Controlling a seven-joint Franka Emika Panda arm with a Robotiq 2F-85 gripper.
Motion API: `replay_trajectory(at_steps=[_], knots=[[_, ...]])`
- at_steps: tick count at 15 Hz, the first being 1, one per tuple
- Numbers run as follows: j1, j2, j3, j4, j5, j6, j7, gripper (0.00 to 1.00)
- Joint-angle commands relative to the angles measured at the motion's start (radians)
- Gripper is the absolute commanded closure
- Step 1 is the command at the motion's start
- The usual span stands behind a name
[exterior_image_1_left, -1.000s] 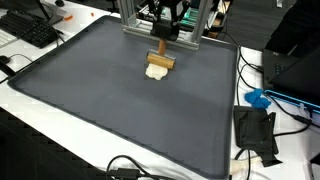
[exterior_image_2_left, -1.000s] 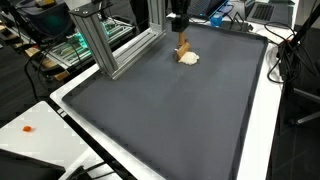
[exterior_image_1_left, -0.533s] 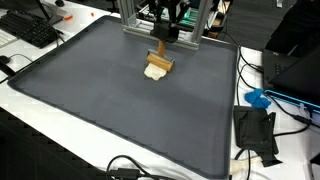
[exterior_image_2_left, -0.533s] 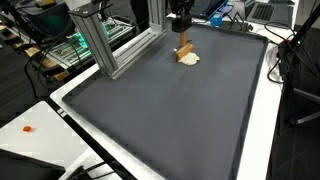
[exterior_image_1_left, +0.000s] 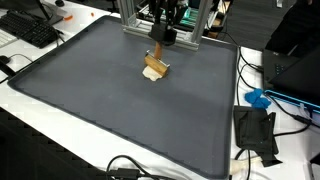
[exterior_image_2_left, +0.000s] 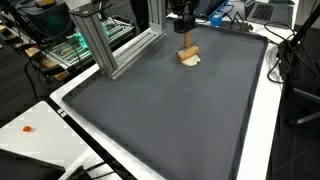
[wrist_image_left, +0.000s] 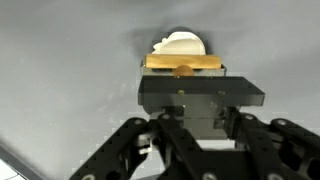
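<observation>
**Operator:** What is the gripper (exterior_image_1_left: 158, 42) doing?

**Technician:** It is pinching the upright handle of the tool (exterior_image_1_left: 156, 65) from above, fingers pressed onto the wood.

**Operator:** Where is the tool sitting?

**Technician:** It is standing at the far side of the mat (exterior_image_1_left: 90, 110), just in front of the frame (exterior_image_1_left: 128, 14). Its round wooden head is resting on the lump (wrist_image_left: 182, 44), which is showing white past the head in the wrist view.

**Operator:** Which step is running?

**Technician:** By my reading, the head is being pressed on the lump.

**Operator:** What is the next move requiring?

**Technician:** A firm pinch, a vertical handle and small level travel, so the head is not slipping off the lump.
</observation>
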Motion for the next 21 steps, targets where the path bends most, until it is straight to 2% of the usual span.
replay_trajectory(at_steps=[1, 6, 9, 14, 17, 21], knots=[[-0.010, 0.081, -0.013, -0.003, -0.084, 0.071, 0.152, 0.78], [-0.007, 0.099, -0.027, 0.011, -0.156, 0.084, 0.300, 0.78], [-0.003, 0.104, -0.036, 0.017, -0.159, 0.079, 0.312, 0.78], [0.005, 0.096, -0.030, 0.008, -0.036, 0.047, 0.177, 0.78], [0.004, 0.084, -0.031, 0.005, 0.062, 0.018, 0.017, 0.78], [0.003, 0.072, -0.042, 0.013, 0.129, -0.033, -0.142, 0.78]])
